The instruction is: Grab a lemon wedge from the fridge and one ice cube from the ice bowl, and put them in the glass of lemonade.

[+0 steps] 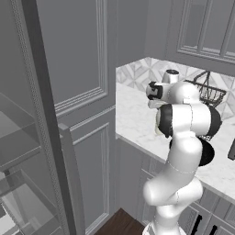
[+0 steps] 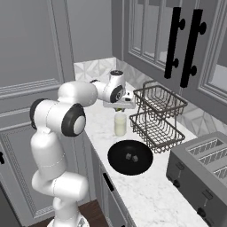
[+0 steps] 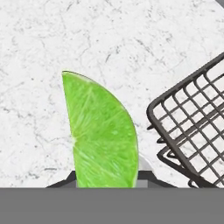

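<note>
My gripper (image 2: 119, 107) hangs pointing down just above the glass of lemonade (image 2: 120, 125), a small tumbler of pale drink on the marble counter (image 2: 146, 195). In the hand view the gripper (image 3: 107, 183) is shut on the lemon wedge (image 3: 103, 135), a bright green slice that stands upright between the dark fingertips (image 3: 61, 184) and hides what lies under it. The ice bowl (image 2: 116, 160), black and round with ice cubes (image 2: 130, 156) in it, sits in front of the glass. The fridge (image 1: 27, 151) stands open at the left, its clear shelves showing.
A two-tier black wire basket (image 2: 157, 116) stands right beside the glass, and its corner shows close to the wedge (image 3: 192, 131). A grey toaster (image 2: 204, 164) sits at the near right. Panelled cabinets with black handles (image 2: 184, 42) hang above the counter.
</note>
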Controlling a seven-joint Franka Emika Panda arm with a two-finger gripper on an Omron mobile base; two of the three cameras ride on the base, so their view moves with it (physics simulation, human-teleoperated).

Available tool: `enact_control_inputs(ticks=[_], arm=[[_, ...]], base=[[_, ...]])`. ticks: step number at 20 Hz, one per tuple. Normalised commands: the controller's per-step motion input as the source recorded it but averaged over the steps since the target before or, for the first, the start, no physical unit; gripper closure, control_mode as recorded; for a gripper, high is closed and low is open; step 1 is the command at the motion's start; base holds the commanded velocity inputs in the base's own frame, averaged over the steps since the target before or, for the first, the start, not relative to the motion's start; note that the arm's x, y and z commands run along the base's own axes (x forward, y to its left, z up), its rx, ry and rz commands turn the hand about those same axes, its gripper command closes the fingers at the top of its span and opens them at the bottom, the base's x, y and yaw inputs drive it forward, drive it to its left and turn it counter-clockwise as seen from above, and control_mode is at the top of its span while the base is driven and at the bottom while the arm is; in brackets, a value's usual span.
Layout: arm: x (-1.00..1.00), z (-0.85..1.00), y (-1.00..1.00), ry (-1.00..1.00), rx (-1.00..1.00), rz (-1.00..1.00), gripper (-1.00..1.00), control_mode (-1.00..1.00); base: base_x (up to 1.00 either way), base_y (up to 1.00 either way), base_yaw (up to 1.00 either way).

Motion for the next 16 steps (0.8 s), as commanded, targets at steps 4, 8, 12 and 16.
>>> enact_control_inputs(ticks=[4,8,12,16], arm=[[0.00,-0.09,0.00,0.00,0.00,0.00,1.00,-1.00],[0.00,-0.04,0.00,0.00,0.00,0.00,1.00,-1.00],[0.00,-0.02,0.00,0.00,0.00,0.00,1.00,-1.00],[-0.39,0.00,-0.01,-0.01,0.00,0.00,1.00,-1.00]], base=[[0.00,0.00,0.00],[0.00,0.00,0.00],[0.00,0.00,0.00],[0.00,0.00,0.00]])
